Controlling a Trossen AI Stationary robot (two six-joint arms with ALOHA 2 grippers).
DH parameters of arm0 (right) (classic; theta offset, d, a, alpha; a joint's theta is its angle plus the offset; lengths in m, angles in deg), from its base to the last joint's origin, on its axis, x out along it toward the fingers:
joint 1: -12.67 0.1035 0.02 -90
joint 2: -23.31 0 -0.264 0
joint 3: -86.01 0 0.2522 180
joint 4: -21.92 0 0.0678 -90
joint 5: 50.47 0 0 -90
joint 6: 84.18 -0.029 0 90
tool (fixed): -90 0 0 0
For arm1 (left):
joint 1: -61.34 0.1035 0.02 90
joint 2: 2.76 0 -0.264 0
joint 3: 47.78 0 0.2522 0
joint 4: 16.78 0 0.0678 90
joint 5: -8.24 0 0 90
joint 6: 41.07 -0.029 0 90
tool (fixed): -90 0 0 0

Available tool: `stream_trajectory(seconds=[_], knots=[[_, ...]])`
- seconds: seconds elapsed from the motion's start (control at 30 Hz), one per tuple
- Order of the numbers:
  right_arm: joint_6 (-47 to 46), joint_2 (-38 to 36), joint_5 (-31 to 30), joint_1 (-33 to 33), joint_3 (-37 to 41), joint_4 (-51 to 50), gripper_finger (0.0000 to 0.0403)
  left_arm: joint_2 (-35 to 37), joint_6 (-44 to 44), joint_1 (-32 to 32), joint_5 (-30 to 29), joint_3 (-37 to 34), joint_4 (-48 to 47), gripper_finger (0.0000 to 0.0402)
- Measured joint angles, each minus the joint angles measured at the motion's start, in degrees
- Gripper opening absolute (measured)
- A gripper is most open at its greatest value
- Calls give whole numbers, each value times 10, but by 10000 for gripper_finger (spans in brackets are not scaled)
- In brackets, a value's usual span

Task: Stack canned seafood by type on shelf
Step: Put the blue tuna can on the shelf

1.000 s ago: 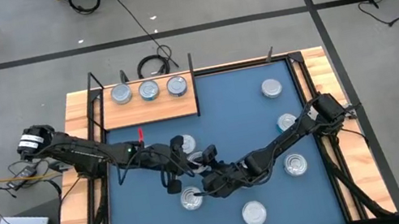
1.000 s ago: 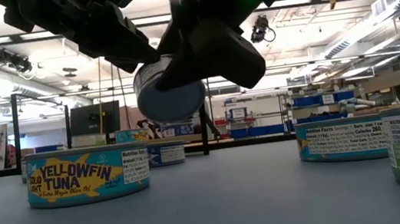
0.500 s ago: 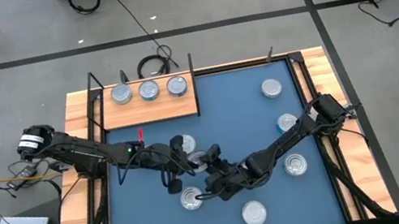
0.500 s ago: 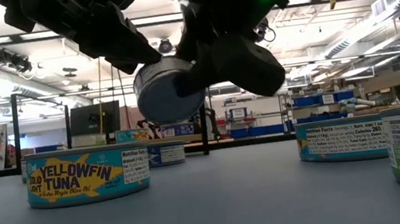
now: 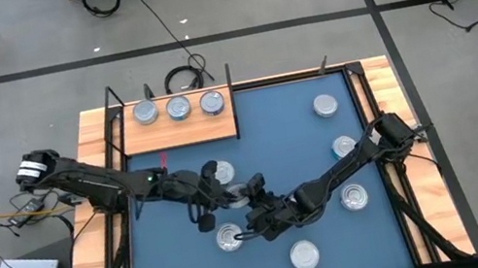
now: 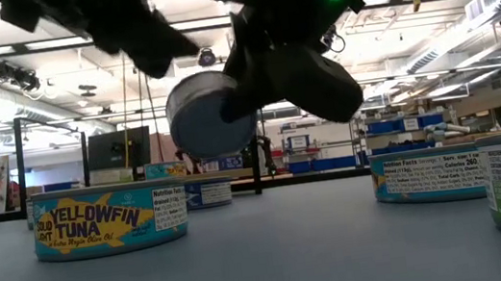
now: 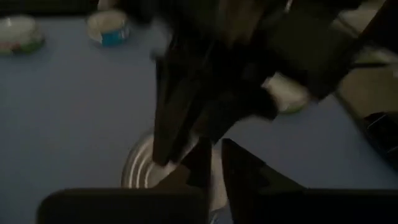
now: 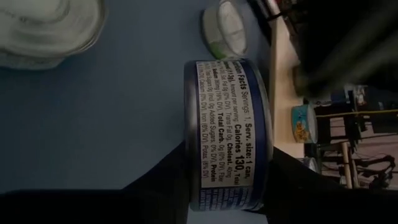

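Hanging in mid-air above the blue mat (image 5: 181, 253) on the tabletop, one tin (image 8: 227, 134) is pinched by the right gripper (image 8: 227, 186), whose fingers press its flat lid and base. The left gripper (image 5: 209, 187) sits just beside it, and its jaws are nearly closed, though I cannot tell whether they are starting to open. Judging by the looks, the tin is rigid, dense for its size and smooth-skinned, so a firm squeeze across the flat faces or the labelled wall should hold, while the shiny metal could slip; three tins already stand on the shelf (image 5: 137, 142).
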Motion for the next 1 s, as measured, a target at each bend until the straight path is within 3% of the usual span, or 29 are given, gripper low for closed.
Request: stream_trajectory(seconds=[0.17, 0.33, 0.47, 1.0], knots=[[1, 0, 0, -4, -5, -1, 143, 35, 0, -13, -13, -20, 3, 90], [4, 0, -1, -8, -12, -2, 143, 80, 15, -26, -37, -110, 94, 111], [17, 0, 6, -11, -15, -1, 143, 130, 21, -26, -38, -173, 191, 110], [38, 0, 6, -57, -107, -70, 143, 324, -2, -26, -89, -284, 199, 85]])
